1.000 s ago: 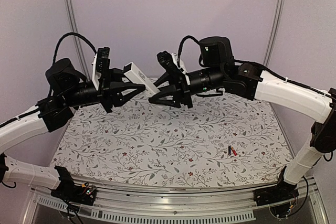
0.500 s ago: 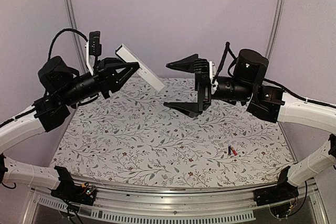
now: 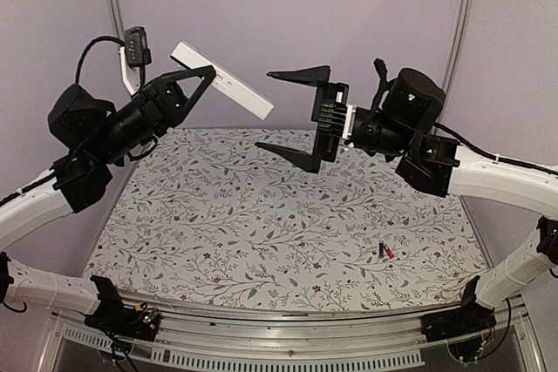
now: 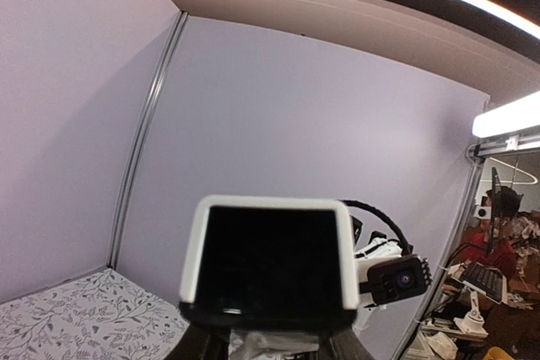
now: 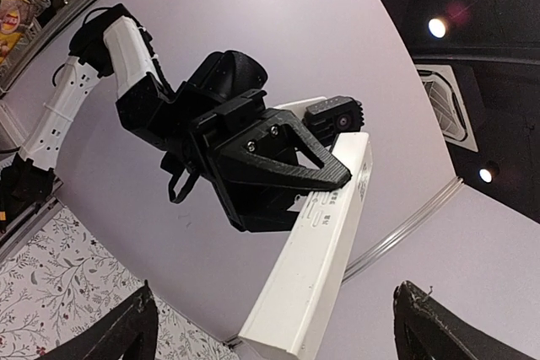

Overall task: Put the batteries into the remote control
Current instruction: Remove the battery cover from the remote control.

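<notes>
Top view: left gripper clamped on the remote control, held high over the back left of the tabletop, free end aimed at the other arm. Right gripper faces it with jaws wide apart, empty. Batteries lie side by side on the tabletop near the front edge, toward the right front corner.

Left wrist view: remote control seen end-on, a dark face in a white rim. Cannot tell whether the compartment is open.

Right wrist view: remote control seen lengthwise, left gripper pinching its upper part. Own fingers spread at the lower corners.

Judgement: hold the remote steady, compartment side turned up and reachable. The right arm likely needs to go down for one battery at a time – they lie close, so pinch across the body, not the ends
</notes>
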